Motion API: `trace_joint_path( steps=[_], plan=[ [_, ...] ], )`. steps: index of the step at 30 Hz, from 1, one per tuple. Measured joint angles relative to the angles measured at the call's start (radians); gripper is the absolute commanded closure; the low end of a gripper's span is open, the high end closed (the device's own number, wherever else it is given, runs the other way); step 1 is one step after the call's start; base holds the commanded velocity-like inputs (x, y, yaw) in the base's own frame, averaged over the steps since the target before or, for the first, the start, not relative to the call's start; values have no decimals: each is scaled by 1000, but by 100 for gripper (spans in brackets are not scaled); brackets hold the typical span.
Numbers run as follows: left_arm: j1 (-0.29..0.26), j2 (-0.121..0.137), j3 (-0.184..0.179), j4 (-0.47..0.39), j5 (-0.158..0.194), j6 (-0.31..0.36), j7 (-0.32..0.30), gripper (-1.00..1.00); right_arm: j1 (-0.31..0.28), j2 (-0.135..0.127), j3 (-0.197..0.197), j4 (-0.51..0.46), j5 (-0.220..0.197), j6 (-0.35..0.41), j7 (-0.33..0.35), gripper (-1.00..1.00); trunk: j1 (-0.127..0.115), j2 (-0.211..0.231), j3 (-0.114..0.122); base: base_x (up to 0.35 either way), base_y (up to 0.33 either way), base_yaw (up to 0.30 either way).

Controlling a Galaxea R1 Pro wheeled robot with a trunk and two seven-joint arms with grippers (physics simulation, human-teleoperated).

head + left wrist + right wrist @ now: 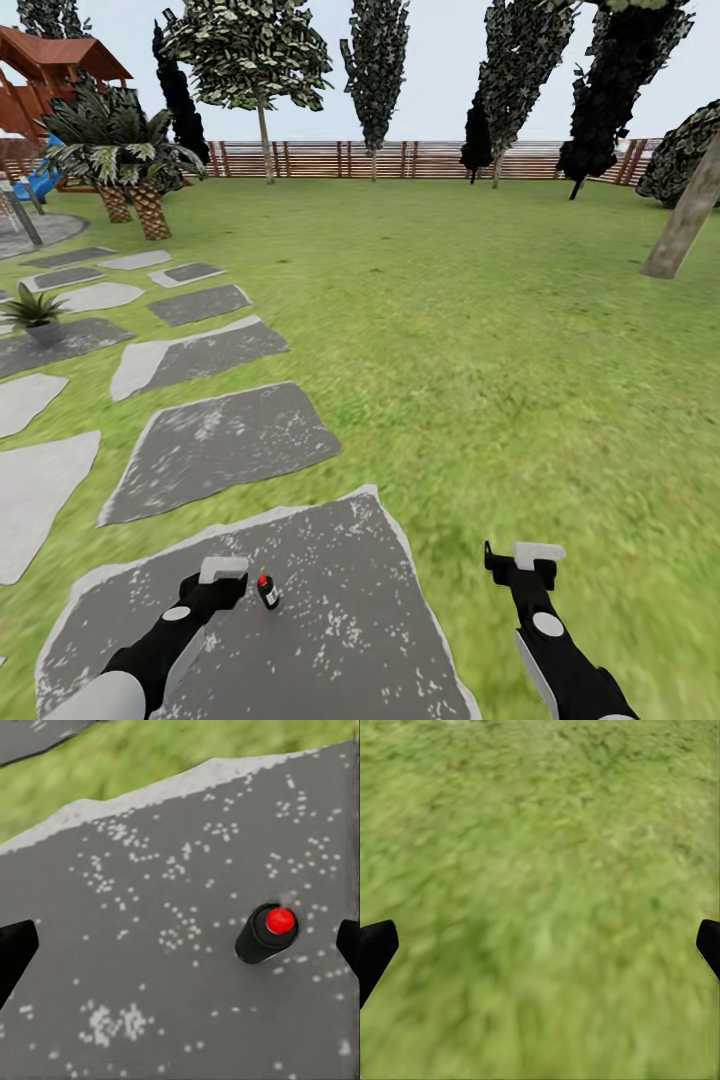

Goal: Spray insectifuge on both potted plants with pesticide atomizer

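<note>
Both sets of jaws stand wide apart with nothing between them: in each wrist view the two dark fingertips sit at opposite edges of the picture. The left gripper (224,571) hovers over a large grey stepping stone (330,600), and the pesticide atomizer (267,590) stands upright on that stone just beside it, toward 3 o'clock from the gripper in the head view. In the left wrist view the atomizer (268,932) shows its red top and dark body, apart from both fingertips (16,949). The right gripper (538,556) hangs over bare lawn (480,340). One potted plant (34,312) sits far off at about 10 o'clock, among more stepping stones. A brown slatted fence (400,158) and trees close the garden at 12 o'clock.
</note>
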Motion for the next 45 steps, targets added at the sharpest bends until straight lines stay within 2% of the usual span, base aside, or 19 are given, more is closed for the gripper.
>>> trace_joint_path(
  steps=[12,18,31,41,45],
  plan=[
    [0,-11,-2,0,1,-20,1,-100,0,3,2,3,0,0,0,-100,0,0,0,118,-196,6],
    [0,-23,-2,0,1,-23,0,-100,0,5,2,5,0,1,1,-100,0,0,0,1,-243,232],
    [0,-25,-5,2,1,-41,-9,-100,0,6,2,17,0,0,1,-100,0,0,0,0,-19,76],
    [0,-26,-4,5,1,-42,-12,-100,0,6,2,16,0,0,0,-100,39,-70,-42,0,0,0],
    [1,-27,-4,14,1,-89,-12,-100,0,6,2,17,0,0,0,-100,54,-98,-61,0,0,0]
  ],
)
